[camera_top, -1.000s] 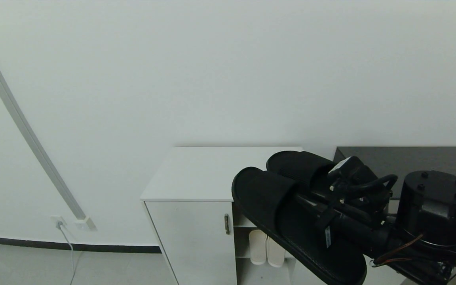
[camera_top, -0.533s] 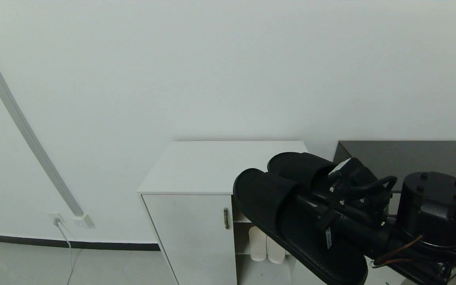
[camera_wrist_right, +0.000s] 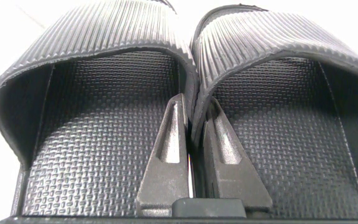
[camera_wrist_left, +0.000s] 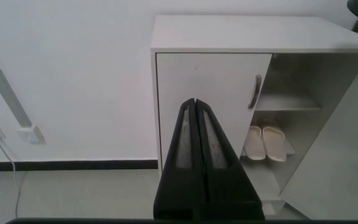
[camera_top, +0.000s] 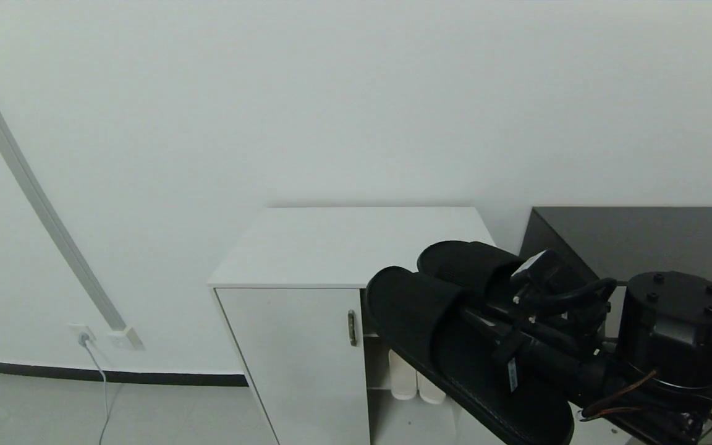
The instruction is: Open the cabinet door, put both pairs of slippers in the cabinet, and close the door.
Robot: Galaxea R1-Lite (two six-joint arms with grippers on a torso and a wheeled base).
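Head view: against the frame a second ago the whole scene has slid up. The white cabinet, the wall socket and the dark tabletop all sit higher, so the camera has moved, not the things. The right gripper keeps its place in the picture, low on the right, carrying one pair of black slippers, two in all, side by side, toes toward the cabinet. The cabinet's left door is shut, with one handle; the right half stands open. Inside it, two white slippers lie on a shelf.

Left wrist view: the left gripper has its two fingers pressed together, with nothing between them, facing the closed door. The white pair lies flat on the lower shelf, touching each other.

Right wrist view: one finger sits inside each black slipper, under the strap, pinching the two adjoining side walls together.
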